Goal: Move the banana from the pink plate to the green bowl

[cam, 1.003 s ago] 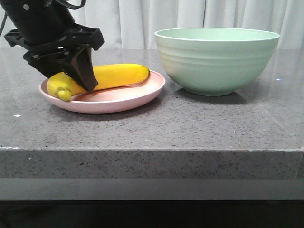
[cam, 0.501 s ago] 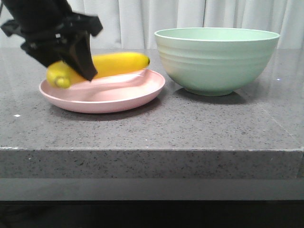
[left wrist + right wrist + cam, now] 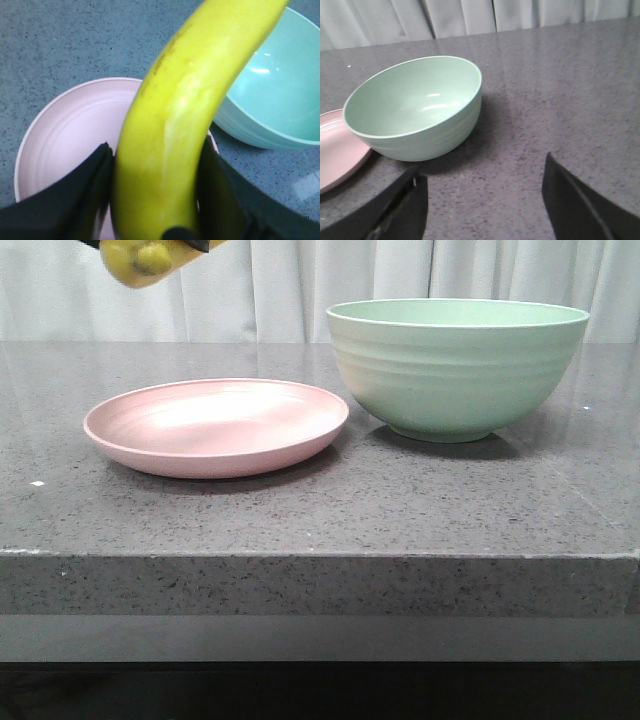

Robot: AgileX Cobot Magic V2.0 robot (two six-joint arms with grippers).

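My left gripper (image 3: 159, 165) is shut on the yellow banana (image 3: 180, 120) and holds it high above the table; in the front view only the banana's end (image 3: 140, 258) shows at the top edge, above the plate's left side. The pink plate (image 3: 215, 426) lies bare on the left of the table and also shows in the left wrist view (image 3: 70, 130). The green bowl (image 3: 455, 365) stands to the right of the plate, nothing in it, and shows in the left wrist view (image 3: 272, 95) and right wrist view (image 3: 415, 107). My right gripper (image 3: 482, 187) is open over bare table beside the bowl.
The grey stone table (image 3: 400, 500) ends in a front edge close to the camera. A white curtain (image 3: 270, 290) hangs behind the table. The pink plate's rim (image 3: 340, 155) nearly touches the bowl.
My left gripper has lifted the banana off the pink plate, from resting on it to near the top of the front view. The plate and bowl have not moved.
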